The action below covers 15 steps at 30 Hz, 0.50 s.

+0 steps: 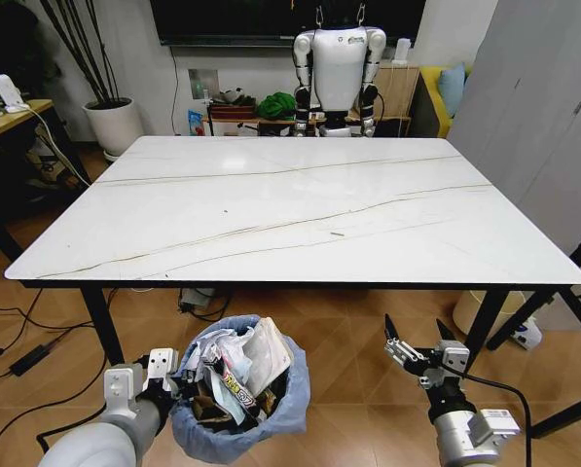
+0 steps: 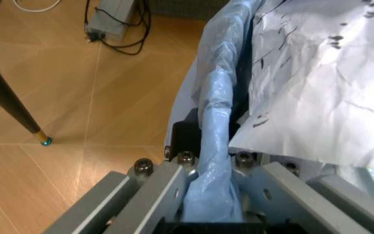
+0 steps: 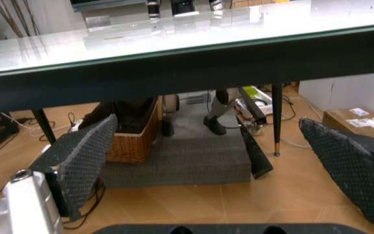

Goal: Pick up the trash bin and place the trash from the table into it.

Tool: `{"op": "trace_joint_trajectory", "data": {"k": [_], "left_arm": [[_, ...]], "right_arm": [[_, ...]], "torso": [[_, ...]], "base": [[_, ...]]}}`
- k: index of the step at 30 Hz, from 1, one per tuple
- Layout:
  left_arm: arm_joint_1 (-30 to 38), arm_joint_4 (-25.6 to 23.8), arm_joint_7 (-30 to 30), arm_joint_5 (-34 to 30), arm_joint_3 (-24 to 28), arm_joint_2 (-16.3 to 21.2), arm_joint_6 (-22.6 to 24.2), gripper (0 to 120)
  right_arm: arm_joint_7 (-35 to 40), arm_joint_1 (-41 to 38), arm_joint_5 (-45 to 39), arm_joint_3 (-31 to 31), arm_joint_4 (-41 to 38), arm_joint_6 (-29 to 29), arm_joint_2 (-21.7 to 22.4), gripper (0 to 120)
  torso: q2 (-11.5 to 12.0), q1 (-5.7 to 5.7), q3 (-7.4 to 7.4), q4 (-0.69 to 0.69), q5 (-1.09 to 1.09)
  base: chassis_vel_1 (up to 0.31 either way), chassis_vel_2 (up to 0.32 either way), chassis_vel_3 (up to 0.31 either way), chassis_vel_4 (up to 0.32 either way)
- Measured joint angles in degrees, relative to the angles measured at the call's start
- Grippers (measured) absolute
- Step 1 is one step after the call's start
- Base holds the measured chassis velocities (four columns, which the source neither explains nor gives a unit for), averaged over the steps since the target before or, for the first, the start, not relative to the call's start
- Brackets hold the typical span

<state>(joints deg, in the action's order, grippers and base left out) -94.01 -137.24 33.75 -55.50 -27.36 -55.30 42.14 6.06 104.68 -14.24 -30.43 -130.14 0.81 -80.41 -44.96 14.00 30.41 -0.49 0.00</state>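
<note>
Trash bin (image 1: 239, 394) rim sits clamped in left claw (image 1: 178, 381).

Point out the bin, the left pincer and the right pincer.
bin (image 1: 282, 413): head view, on the blue bag at its right rim.
left pincer (image 1: 180, 387): head view, at the fingertips clamped on the bin's left rim.
right pincer (image 1: 418, 339): head view, midway between its open fingertips, below the table edge.

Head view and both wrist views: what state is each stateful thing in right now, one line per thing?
trash bin: upright below the table's near edge, stuffed with trash to its rim.
trash: crumpled papers and wrappers piled inside the bin.
table: top bare.
left claw: shut on the bin's bag-lined rim.
right claw: open, holding nothing, below the table's edge.
</note>
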Motion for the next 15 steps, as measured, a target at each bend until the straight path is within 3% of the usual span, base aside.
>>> {"op": "trace_joint_trajectory", "data": {"k": [15], "left_arm": [[-0.02,0.44,-0.59,0.37,0.19,0.03,0.0,0]], "right_arm": [[0.2,-0.28,0.43,1.01,0.26,-0.23,-0.22,100]], "torso": [[4.01,-1.7,-2.32,0.0,0.0]], "base": [[0.0,0.0,0.0,0.0]]}}
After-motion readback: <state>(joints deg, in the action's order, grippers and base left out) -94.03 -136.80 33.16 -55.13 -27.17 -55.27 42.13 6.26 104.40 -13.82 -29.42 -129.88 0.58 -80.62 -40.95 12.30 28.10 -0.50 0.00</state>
